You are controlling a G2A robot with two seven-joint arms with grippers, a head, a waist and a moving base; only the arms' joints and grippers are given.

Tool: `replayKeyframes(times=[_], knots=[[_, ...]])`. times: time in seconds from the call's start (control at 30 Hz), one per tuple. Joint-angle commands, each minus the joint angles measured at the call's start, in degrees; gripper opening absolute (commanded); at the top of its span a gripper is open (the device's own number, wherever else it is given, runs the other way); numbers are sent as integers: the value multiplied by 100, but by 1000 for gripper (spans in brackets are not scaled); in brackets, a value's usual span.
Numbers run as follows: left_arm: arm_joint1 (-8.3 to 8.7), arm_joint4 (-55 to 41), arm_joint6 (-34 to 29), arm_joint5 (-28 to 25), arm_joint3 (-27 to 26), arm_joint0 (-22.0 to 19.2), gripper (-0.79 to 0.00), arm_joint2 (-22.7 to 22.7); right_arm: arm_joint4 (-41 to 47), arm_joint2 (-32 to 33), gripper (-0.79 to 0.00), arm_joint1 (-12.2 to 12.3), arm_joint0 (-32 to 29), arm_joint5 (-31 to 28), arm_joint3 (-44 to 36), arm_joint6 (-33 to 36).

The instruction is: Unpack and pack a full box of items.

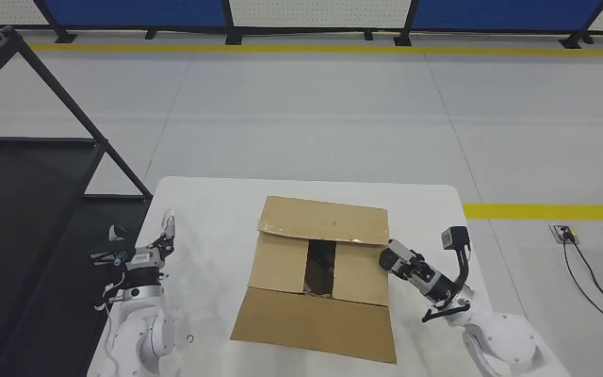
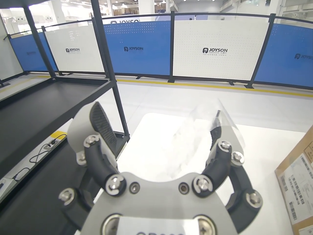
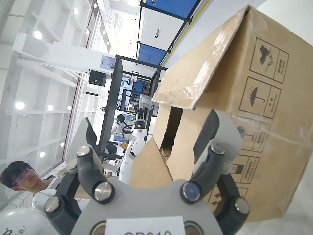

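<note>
Though ajar, box (image 1: 353,273), label (image 2: 298,182) seemingly barcoded

White table (image 1: 217,212) — cardboard box (image 1: 363,273) at centre, top flaps part open — dark gap between.

The box (image 1: 283,264) interior looks too dark to make out.

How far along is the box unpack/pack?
Early. Done: the box has one outer flap folded out, leaving a gap between the inner flaps. In hand: right gripper, fingers open, at the box's side; left gripper open, clear plastic by one finger. Left: taking items out, then repacking.
</note>
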Motion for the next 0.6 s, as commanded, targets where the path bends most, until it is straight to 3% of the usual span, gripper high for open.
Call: replayKeyframes(times=[0.0,0.43,0.57], knots=[[2,50,63,-85,-21,33,0,35,86,-72,0,-29,105,-16,75,-18],[-2,30,159,-218,-153,185,0,92,583,-627,0,-326,1041,-301,749,-668],[-2,20,180,-225,-173,231,0,84,630,-643,0,-344,1074,-336,778,-753]])
